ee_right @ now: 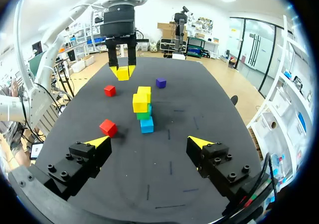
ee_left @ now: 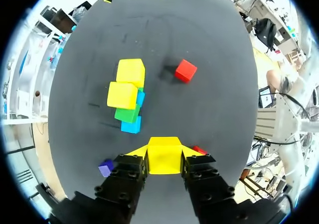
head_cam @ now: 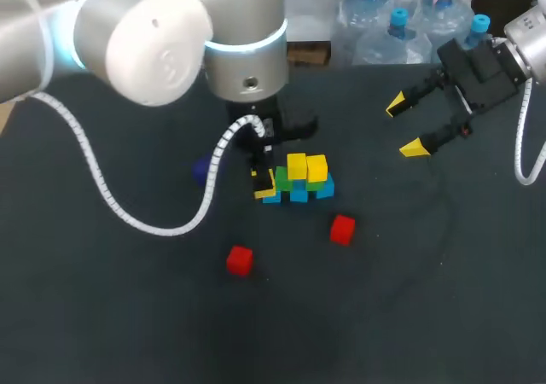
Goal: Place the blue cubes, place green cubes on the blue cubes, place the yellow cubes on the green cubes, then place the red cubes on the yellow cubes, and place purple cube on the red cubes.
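Note:
A small stack stands mid-table: blue cubes at the bottom, green above them, two yellow cubes on top. My left gripper is shut on another yellow cube, held just beside the stack on its left in the head view. One red cube lies in front of the stack to the right, another to the left. The purple cube sits left of the stack, partly behind the cable. My right gripper hangs open and empty at the far right.
A white ribbed cable loops from my left arm over the table's left half. Large water bottles stand along the far edge. The dark tabletop is bare at the front right.

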### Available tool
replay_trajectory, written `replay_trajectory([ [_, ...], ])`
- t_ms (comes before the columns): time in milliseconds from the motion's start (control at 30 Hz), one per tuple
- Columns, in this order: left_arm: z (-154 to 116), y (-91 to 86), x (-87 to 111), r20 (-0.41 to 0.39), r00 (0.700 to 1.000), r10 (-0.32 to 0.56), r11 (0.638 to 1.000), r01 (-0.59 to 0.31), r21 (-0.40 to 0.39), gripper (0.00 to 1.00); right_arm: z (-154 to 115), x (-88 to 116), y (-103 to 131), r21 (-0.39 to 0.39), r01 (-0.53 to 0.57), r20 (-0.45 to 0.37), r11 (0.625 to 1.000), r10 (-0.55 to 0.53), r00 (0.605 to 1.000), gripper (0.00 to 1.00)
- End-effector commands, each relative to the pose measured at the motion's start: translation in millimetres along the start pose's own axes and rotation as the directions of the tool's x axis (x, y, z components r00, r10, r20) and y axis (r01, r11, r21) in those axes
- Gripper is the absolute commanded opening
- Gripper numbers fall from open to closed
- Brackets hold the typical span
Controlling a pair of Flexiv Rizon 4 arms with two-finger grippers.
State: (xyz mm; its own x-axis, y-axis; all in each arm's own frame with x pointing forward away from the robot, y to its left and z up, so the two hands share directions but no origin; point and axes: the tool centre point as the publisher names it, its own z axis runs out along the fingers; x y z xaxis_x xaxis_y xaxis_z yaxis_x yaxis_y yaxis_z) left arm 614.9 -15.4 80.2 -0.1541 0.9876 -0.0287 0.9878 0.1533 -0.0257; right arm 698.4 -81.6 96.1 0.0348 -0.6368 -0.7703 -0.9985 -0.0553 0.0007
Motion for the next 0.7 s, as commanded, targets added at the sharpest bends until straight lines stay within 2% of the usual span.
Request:
replay_trajectory([
  [33,5.6,19.0,-21.3,-0.037,0.999,0.014,0.999,-0.013,0.031,0.00,0.3,0.1,0.0,0.001,0.001,0.001,1.000,-0.001,1.000,1.00],
  [300,10.2,24.4,-33.0,-0.023,0.999,0.026,0.999,-0.025,0.040,0.00,0.3,0.1,0.0,0.001,0.001,0.001,1.000,-0.001,1.000,1.00],
  [700,2.7,17.7,-20.5,-0.020,1.000,0.003,1.000,-0.002,0.021,0.00,0.3,0.1,0.0,0.001,0.001,0.001,1.000,-0.001,1.000,1.00],
])
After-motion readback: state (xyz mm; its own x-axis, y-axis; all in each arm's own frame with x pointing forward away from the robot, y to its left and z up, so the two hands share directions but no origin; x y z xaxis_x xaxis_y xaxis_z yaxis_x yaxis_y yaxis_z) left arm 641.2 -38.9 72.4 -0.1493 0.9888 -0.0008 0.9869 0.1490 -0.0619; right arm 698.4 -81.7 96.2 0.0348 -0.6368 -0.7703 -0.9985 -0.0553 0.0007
